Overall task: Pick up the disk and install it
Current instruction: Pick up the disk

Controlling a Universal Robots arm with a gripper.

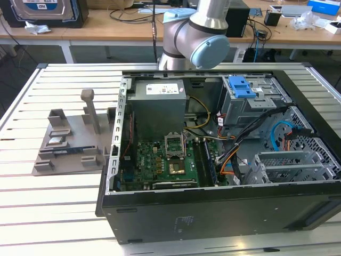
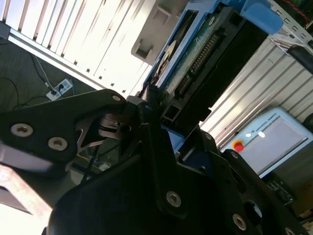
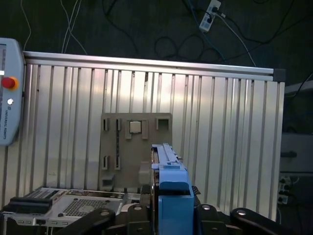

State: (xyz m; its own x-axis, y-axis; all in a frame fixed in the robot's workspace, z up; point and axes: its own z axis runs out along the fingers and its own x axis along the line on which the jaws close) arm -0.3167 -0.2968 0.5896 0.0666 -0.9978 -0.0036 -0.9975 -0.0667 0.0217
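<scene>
Blue-railed flat silver hard drive, the disk (image 3: 165, 159), sits clamped edge-on in the jaws of the black gripper (image 3: 168, 218), jutting ahead of them. Beyond its tip lie a grey part tray (image 3: 115, 147) and the slatted aluminium table (image 3: 225, 122). Carrying it well, I judge, needs a firm, square grip, kept clear of the open black computer case (image 1: 213, 213) and its cables (image 1: 233, 160).

The gripper (image 3: 172, 215) is matt black, its links studded with bright metal screws. Clamped in it, the disk (image 3: 171, 188) has a smooth, faintly glossy blue plastic rail, and in the second wrist view its bare side shows green circuit board. Beyond the gripper, the table (image 3: 234, 137) is ribbed bare aluminium with a soft sheen. The fixture (image 3: 132, 156) lying on it is dull grey plastic.
</scene>
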